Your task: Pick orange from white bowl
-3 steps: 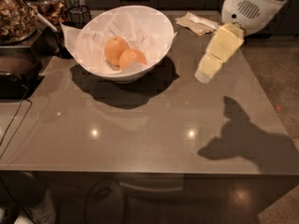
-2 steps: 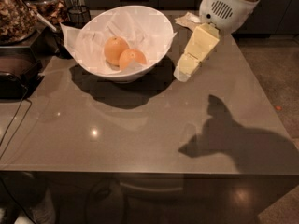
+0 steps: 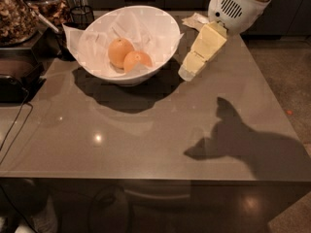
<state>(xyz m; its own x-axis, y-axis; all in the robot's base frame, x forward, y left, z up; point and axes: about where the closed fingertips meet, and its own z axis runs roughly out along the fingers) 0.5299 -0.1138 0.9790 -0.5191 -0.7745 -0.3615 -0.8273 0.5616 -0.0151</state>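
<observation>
Gripper (image 3: 187, 71) hangs just outside white bowl (image 3: 129, 77) rim; open or closed, can't tell. Orange (image 3: 137, 60) sits inside, past the rim, touching paler fruit (image 3: 120, 52). Risks: clipping the rim, grabbing the wrong fruit.

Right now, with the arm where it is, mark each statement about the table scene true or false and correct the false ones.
1. Two round fruits lie in the white bowl. True.
2. The gripper is inside the bowl, holding the orange. False: the gripper is outside the bowl, beside its rim on the picture's right, over the table, and holds nothing.
3. The bowl is lined with crumpled white paper. True.
4. The orange lies on the table beside the bowl. False: it lies in the bowl, against the paler fruit.
5. The arm's shadow falls on the table. True.
</observation>
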